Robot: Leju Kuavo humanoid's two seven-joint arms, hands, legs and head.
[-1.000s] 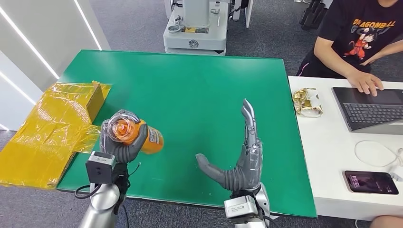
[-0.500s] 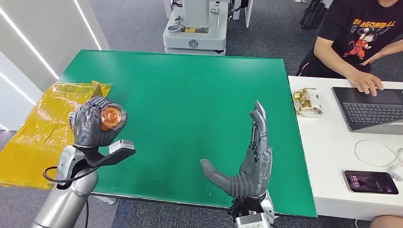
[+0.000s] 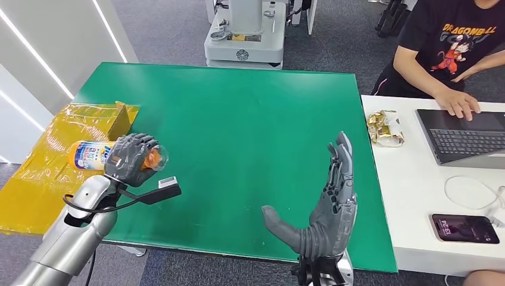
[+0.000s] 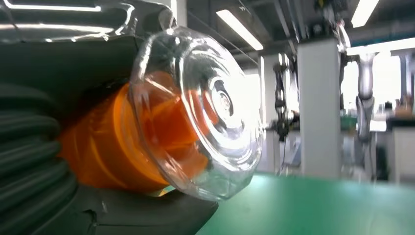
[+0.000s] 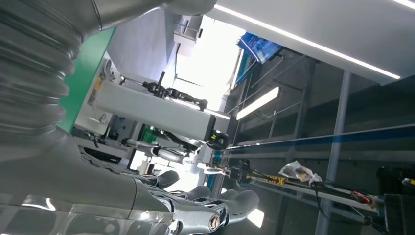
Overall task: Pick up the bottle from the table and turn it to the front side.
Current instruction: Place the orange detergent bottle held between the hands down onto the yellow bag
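An orange bottle with a white and blue label and a clear cap lies sideways in the air over the table's left edge. My left hand grips it around the cap end, its label end pointing left. The left wrist view shows the clear cap and orange body close up inside my fingers. My right hand stands open above the green table near its front edge, fingers pointing up and thumb spread to the left, holding nothing.
A yellow plastic-wrapped box lies on the table's left side. To the right stands a white desk with a laptop, a phone and a gold wrapper. A person sits there.
My left hand has turned the bottle from cap-toward-camera to lying sideways, label end now pointing left. My right hand has drifted right and slightly toward the front edge.
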